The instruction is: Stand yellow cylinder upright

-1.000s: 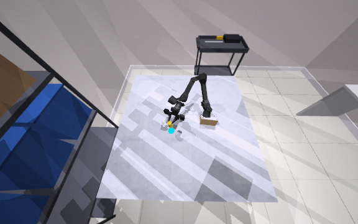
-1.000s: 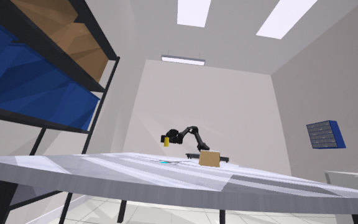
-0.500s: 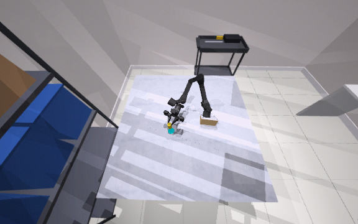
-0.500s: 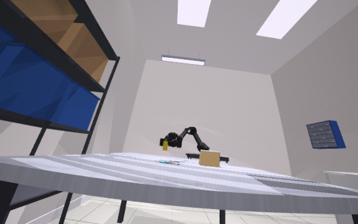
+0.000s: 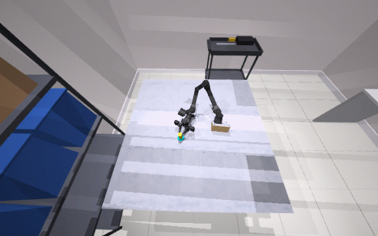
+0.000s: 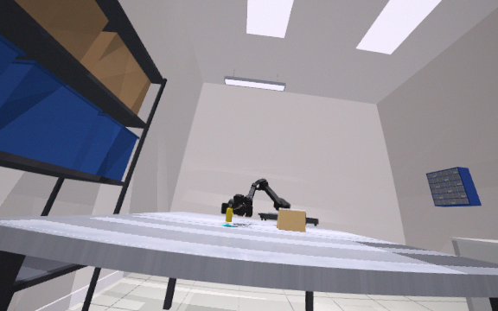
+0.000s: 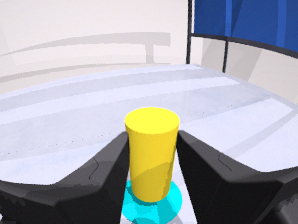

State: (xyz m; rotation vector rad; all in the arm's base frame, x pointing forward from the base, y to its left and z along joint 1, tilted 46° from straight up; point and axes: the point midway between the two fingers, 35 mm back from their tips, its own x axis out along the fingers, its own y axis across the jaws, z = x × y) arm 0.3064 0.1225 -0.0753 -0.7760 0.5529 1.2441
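The gripper [image 7: 152, 163] pinches the yellow tall cylinder [image 7: 152, 152] upright between its two dark fingers, one pressed to each side. Directly beneath the gripper, the cylinder's base sits over the cyan circle [image 7: 154, 208], which peeks out around it; whether it touches the table [image 7: 60, 116] cannot be told. The placing step appears underway. Next, likely, the cylinder settles fully, then the fingers spread and the arm backs away without tipping it.
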